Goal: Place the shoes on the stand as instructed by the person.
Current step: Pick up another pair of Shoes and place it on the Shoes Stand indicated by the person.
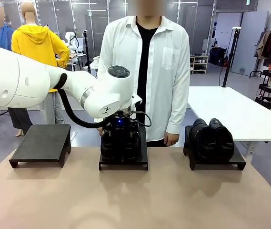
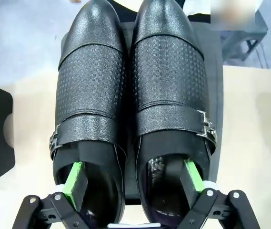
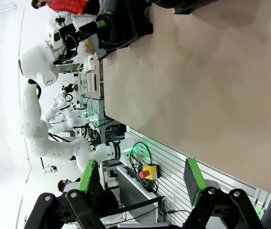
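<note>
Two glossy black buckled ankle shoes (image 2: pixel 135 119) sat side by side on middle black stand (image 1: pixel 124 163) on bench; my left jaws spread wide, one green-padded finger (image 2: pixel 74 183) inside each shoe opening, gripping nothing. My right jaws hung released.

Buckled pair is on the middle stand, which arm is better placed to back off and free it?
Left. Its tool is open, one finger in each buckled shoe on the middle stand. The right tool is open off the table's edge.
</note>
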